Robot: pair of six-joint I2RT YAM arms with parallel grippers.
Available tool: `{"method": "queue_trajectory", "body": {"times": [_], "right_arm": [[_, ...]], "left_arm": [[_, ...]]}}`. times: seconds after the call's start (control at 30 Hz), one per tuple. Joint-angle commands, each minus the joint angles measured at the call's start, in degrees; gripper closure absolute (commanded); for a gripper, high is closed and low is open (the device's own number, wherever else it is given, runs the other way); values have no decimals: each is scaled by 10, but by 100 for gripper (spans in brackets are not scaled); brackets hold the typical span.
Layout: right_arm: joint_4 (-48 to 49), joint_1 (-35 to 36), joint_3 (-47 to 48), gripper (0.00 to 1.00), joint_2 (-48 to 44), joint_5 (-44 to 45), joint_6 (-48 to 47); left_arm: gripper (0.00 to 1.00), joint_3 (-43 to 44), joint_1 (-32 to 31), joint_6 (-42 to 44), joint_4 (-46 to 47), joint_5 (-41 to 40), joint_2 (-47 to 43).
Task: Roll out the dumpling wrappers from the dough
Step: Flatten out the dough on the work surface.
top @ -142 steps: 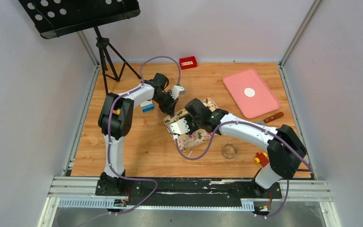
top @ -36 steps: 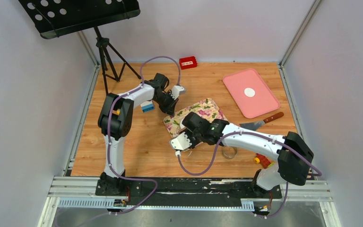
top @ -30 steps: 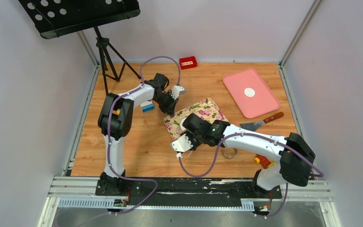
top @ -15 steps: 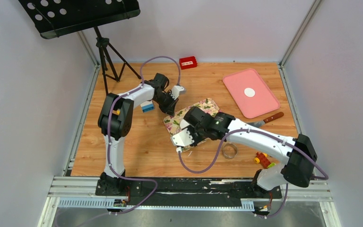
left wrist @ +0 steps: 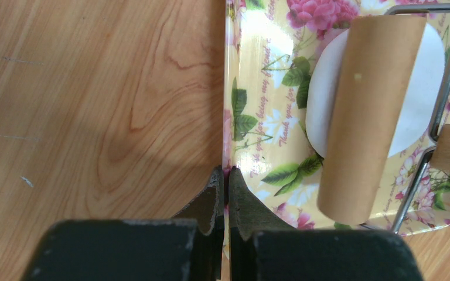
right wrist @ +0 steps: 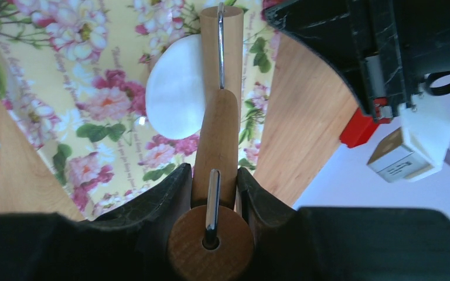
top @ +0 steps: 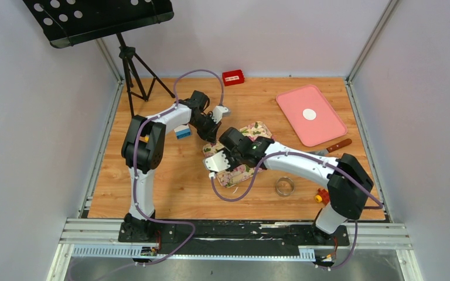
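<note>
Two arms work at one table point(top: 170, 181): the left arm point(top: 152, 126) and the right arm point(top: 304, 167). One floral mat point(top: 240, 174) carries one piece of dough point(right wrist: 174, 96) and one rolling pin point(left wrist: 366, 111). At upper right, one pink tray point(top: 319, 132) holds one dumpling wrapper point(top: 309, 115). Also one ring cutter point(top: 277, 187), one scraper point(top: 337, 145), one red box point(top: 233, 77), one blue-and-white block point(top: 182, 132), one music stand point(top: 99, 20).

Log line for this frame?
right end effector: shut on roller handle | roller: on dough | left end effector: shut at floral mat edge
</note>
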Motion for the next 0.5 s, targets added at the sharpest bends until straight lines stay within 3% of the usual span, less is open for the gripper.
{"method": "queue_trajectory", "body": {"times": [0.0, 0.47], "right_arm": [[35, -2, -22, 100, 12, 12, -11], [-88, 32, -103, 100, -5, -1, -15]], "left_arm": [[100, -14, -8, 11, -8, -9, -8], [100, -13, -8, 10, -8, -11, -7]]}}
